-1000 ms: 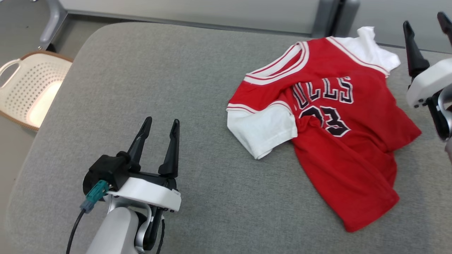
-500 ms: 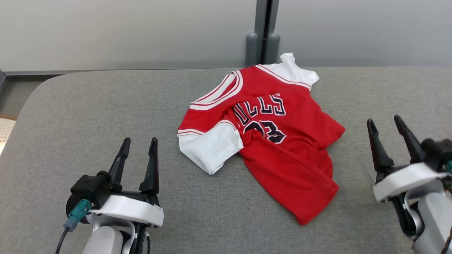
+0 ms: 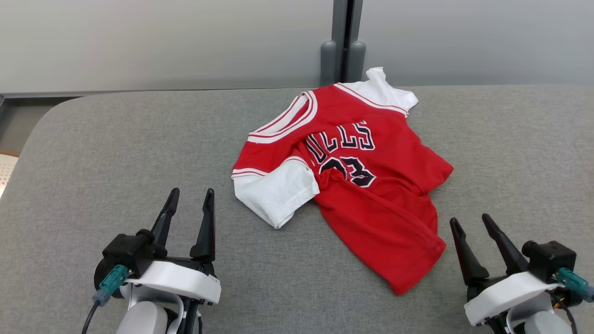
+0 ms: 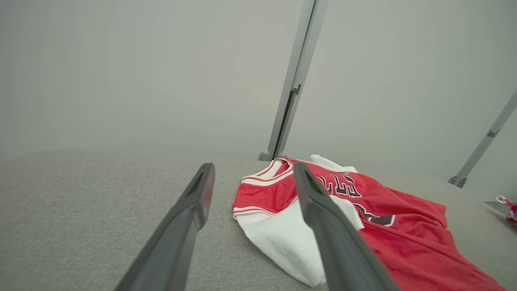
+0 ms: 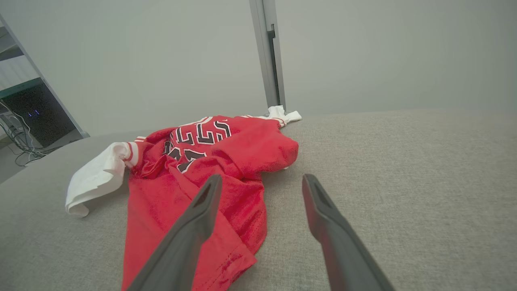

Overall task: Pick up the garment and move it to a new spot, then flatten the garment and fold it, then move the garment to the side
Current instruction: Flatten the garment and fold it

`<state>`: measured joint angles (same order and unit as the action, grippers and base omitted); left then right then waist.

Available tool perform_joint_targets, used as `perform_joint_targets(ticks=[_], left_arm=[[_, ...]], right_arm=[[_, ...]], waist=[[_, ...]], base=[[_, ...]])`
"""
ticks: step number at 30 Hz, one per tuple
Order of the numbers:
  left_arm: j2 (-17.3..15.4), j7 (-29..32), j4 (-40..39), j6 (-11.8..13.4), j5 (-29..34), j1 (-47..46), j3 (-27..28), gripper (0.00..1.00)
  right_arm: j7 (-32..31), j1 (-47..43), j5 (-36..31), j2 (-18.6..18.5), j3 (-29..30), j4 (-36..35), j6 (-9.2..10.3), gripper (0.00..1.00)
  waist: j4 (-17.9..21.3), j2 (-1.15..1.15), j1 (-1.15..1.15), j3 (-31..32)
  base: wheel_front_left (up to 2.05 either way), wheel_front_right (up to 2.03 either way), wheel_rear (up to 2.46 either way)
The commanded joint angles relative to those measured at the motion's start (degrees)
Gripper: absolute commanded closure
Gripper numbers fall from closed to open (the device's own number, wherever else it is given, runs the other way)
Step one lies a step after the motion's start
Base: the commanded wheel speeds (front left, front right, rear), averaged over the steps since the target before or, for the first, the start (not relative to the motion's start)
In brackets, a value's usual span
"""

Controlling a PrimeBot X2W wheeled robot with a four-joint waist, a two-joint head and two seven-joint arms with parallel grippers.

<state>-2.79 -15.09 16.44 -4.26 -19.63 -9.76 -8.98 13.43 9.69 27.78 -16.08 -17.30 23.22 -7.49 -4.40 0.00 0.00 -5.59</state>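
Note:
The garment (image 3: 362,185) is a red basketball jersey with white sleeves and dark lettering, lying rumpled in the middle of the grey padded table (image 3: 116,139). It also appears in the left wrist view (image 4: 404,226) and the right wrist view (image 5: 194,161). My left gripper (image 3: 191,195) hovers open at the lower left, left of the white sleeve, holding nothing. My right gripper (image 3: 471,222) stands open at the lower right, just right of the jersey's hem, also with nothing between its fingers.
A grey wall with a vertical metal post (image 3: 343,41) runs behind the table. A corner of a pale basket (image 3: 5,169) peeks in at the left edge. Bare grey padding lies on both sides of the jersey.
The head camera has swung right and settled, so the jersey now sits centred. My right gripper has come down to the lower right. The jersey itself lies as before.

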Motion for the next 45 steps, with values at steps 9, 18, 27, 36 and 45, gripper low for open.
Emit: perform_joint_targets(ticks=[9,18,27,36,45], left_arm=[[-0.2,-0.1,1.0,-0.6,0.0,-1.4,-0.7,0.0],[-0.2,-0.1,1.0,-0.5,0.4,-1.5,-1.7,0.0],[-0.2,-0.1,1.1,-0.2,0.2,-1.5,-1.7,0.0],[-0.2,-0.1,1.3,0.4,-0.3,-0.5,-2.2,0.0],[-0.2,-0.1,4.3,-0.8,-1.3,-2.0,-5.3,0.0]], right_arm=[[-2.6,-0.8,-0.5,-2.6,-4.9,2.7,0.01,0.0],[-2.9,0.2,-0.5,-3.6,-7.3,5.8,0.01,0.0],[-3.6,1.8,1.8,-4.6,-10.2,7.1,0.01,1.0],[-1.1,1.1,-0.8,-8.0,-9.0,5.2,0.01,1.0],[-0.3,-0.5,-9.7,-12.4,1.3,1.4,0.01,1.0]], waist=[[-3.2,0.0,0.0,-1.6],[-5.1,0.0,0.0,-1.9],[-5.9,0.0,0.0,-2.2],[-4.9,0.0,0.0,-0.9],[-1.9,0.0,0.0,-0.6]], base=[[0.0,0.0,0.0],[0.0,0.0,0.0],[0.0,0.0,0.0],[0.0,0.0,0.0],[0.0,0.0,0.0]])
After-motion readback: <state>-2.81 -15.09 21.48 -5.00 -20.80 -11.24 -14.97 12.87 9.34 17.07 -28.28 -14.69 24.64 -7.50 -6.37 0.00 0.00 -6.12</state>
